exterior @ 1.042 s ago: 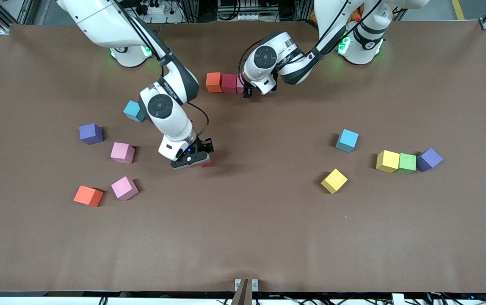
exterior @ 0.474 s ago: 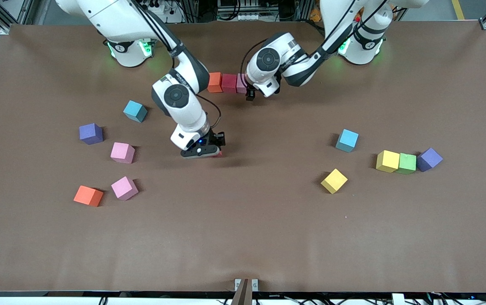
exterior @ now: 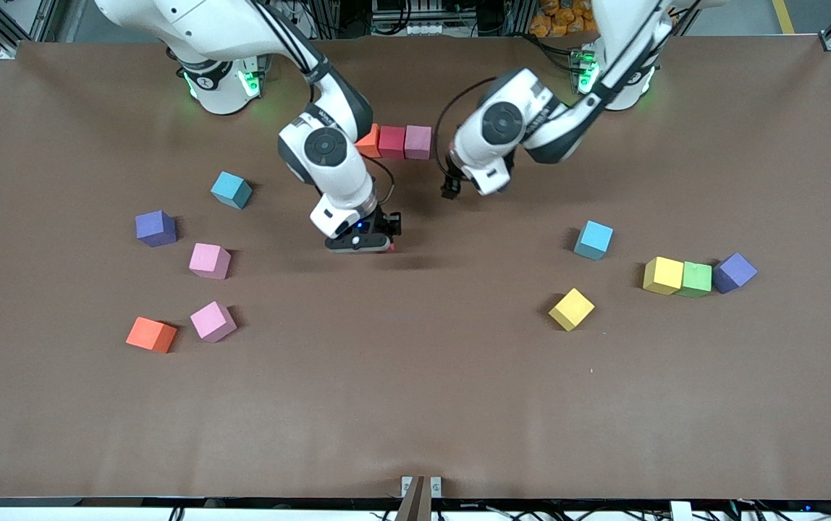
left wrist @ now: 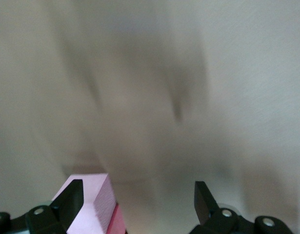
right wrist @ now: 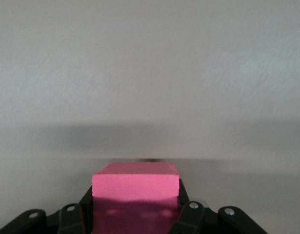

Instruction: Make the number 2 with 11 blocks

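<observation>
A row of three touching blocks lies near the robots' bases: orange (exterior: 368, 141), red (exterior: 391, 141), pink (exterior: 418, 142). My right gripper (exterior: 366, 243) hangs over bare table a short way from that row, shut on a red block (right wrist: 135, 187) whose edge peeks out under the fingers (exterior: 387, 248). My left gripper (exterior: 452, 189) is open and holds nothing, over the table just off the row's pink end. In the left wrist view the gripper (left wrist: 137, 197) shows the pink block (left wrist: 86, 202) by one finger, with the red block (left wrist: 119, 222) beside it.
Loose blocks toward the right arm's end: light blue (exterior: 231, 189), purple (exterior: 155, 228), two pink (exterior: 209, 260) (exterior: 213, 321), orange (exterior: 151, 334). Toward the left arm's end: light blue (exterior: 593, 239), yellow (exterior: 571, 309), and yellow (exterior: 662, 275), green (exterior: 695, 279) and purple (exterior: 734, 272) together.
The right gripper has carried the red block toward the row. The left gripper has drawn away from the pink block at the row's end, uncovering it.
</observation>
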Motion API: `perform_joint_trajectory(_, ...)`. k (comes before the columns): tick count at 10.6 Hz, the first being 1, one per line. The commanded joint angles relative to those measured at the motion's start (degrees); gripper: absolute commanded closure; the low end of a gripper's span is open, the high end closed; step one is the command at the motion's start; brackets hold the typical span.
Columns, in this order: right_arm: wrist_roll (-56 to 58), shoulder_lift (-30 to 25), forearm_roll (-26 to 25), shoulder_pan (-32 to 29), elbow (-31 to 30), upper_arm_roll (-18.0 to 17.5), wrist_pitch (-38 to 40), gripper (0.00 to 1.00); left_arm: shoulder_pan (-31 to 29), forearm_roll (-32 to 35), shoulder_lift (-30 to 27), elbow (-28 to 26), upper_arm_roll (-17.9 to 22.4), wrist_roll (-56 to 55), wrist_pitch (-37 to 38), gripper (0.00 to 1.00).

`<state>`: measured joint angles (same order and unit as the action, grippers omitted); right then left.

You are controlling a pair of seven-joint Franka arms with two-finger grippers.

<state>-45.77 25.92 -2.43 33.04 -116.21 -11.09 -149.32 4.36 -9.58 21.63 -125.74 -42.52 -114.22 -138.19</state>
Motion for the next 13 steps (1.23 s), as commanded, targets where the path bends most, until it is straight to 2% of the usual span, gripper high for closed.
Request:
perform_joint_trajectory(1,-5.45,-3.33,-0.91,4.91,-2.96,1.50,0.17,0.72,-6.61,-0.36,-1.94,3.20,0.32,9.94,6.68,0.00)
perform_joint_trajectory(3,-8.88,-3.69,-0.91,10.09,-3.84,4.22,0.08,0.72,-9.79,-0.18,-1.86,8.55,3.21,19.43,13.53,0.00)
perform_joint_trajectory(5,-12.22,-4.21,-0.91,13.62,-5.42,5.19,-0.79,0.72,-10.25,2.09,-1.33,12.69,7.78,27.00,17.15,0.00)
perform_joint_trajectory(6,-13.89,-4.47,-0.91,16.68,-6.30,7.20,-1.14,0.72,-10.33,4.02,-1.07,13.93,9.80,30.52,17.69,0.00)
perform_joint_trajectory(7,-15.91,-4.56,-0.91,19.67,-6.83,9.05,-1.41,0.72,-10.33,5.17,-0.63,14.81,11.65,34.47,17.70,0.00)
perform_joint_trajectory(9,-19.17,-4.74,-0.91,22.58,-8.76,9.41,-3.60,0.72,-10.33,5.97,-0.89,15.44,15.69,42.11,18.05,0.00)
perform_joint_trajectory(11,-22.06,-4.83,-0.91,26.44,-9.30,11.25,-3.78,0.73,-10.33,9.82,-1.68,15.61,19.04,51.42,21.81,0.00)
perform_joint_trajectory(13,-24.17,-4.74,-1.08,28.22,-9.65,11.79,-3.78,0.73,-10.42,14.65,-2.99,15.26,20.37,61.26,22.70,0.00)
